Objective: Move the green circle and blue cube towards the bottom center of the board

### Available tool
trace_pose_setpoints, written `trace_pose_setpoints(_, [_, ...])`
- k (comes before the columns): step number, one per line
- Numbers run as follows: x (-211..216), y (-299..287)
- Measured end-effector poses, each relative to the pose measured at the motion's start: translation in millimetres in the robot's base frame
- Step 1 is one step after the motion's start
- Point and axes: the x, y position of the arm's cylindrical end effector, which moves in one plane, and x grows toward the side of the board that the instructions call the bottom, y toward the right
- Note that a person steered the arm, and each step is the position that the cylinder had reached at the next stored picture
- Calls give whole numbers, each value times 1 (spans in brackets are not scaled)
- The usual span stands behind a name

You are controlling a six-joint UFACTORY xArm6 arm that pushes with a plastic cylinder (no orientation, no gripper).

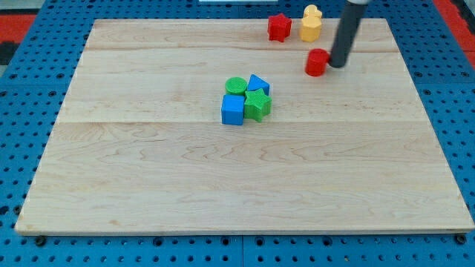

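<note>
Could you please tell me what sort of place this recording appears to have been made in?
Probably a robotics lab bench: a pale wooden board lies on blue perforated matting, small coloured blocks such as a blue cube sit on it, and my tip rests beside a red cylinder.

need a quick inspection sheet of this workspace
surface: pale wooden board on blue pegboard.
job's things: green circle and blue cube clustered mid-board with a blue triangular block and a green star-like block.
clutter: red star, yellow block, red cylinder at the view's top right.
end effector: my tip just right of the red cylinder.
cables: nothing seen.
surroundings: red matting at the top corners.
</note>
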Motion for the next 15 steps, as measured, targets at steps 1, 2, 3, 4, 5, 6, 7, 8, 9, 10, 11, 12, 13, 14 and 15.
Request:
trace_pose_setpoints(1, [45, -1])
trace_pose_setpoints(2, [39, -36])
trace_pose_setpoints(3, [-9, -48])
trace_pose_setpoints(4, [-10, -45])
trace_pose_setpoints(5, [23, -36])
trace_pose_setpoints(6, [30, -32])
trace_pose_setpoints(7, [24, -32])
trace_pose_setpoints(8, [16, -32])
trace_pose_setpoints(9, [16, -31])
trace_pose_setpoints(10, [15, -31])
trace_pose_setpoints(11, [15, -46])
trace_pose_setpoints(12, [14, -52])
trace_pose_setpoints(13, [14, -72])
trace_pose_setpoints(14, [32, -126])
trace_pose_setpoints(15, [65, -175])
